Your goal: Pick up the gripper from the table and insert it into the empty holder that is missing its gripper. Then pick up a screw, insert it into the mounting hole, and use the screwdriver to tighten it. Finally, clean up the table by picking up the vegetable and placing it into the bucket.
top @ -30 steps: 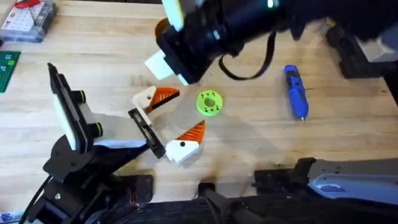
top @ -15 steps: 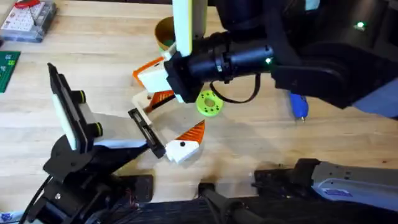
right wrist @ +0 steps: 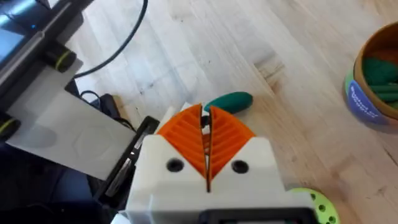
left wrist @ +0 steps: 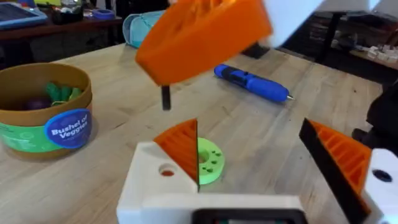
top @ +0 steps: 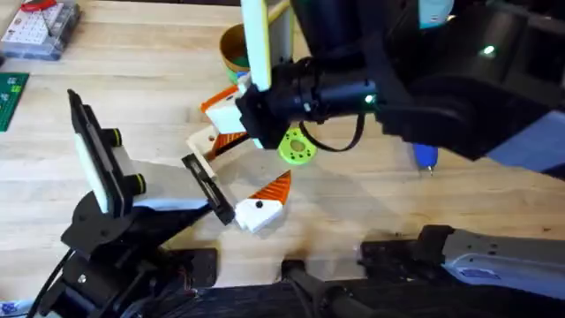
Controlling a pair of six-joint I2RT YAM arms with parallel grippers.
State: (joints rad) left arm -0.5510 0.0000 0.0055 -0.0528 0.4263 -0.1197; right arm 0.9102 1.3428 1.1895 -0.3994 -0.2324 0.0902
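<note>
The inserted gripper [top: 214, 140], an orange ribbed wedge on a cream base, sits in the far end of the left arm's black holder plate [top: 207, 187]; the left wrist view has it close in front [left wrist: 174, 163]. The plate's other end carries an orange-white piece with a black dot [top: 260, 205]. My right gripper [top: 216, 106] hovers just above the inserted gripper, shut on a small black screw. A green vegetable [right wrist: 229, 101] lies on the table past its fingertips. The blue screwdriver [top: 425, 157] sits to the right, partly under the right arm. The brown bucket [top: 231, 46] stands behind.
A green round disc with holes [top: 297, 147] lies just right of the inserted gripper. A clear parts box [top: 35, 26] and a green board [top: 11, 95] sit at the far left. The right arm spans the table's middle and right.
The right arm has swung left and down, bringing its shut gripper low over the inserted gripper. The left arm and the table items have not moved.
</note>
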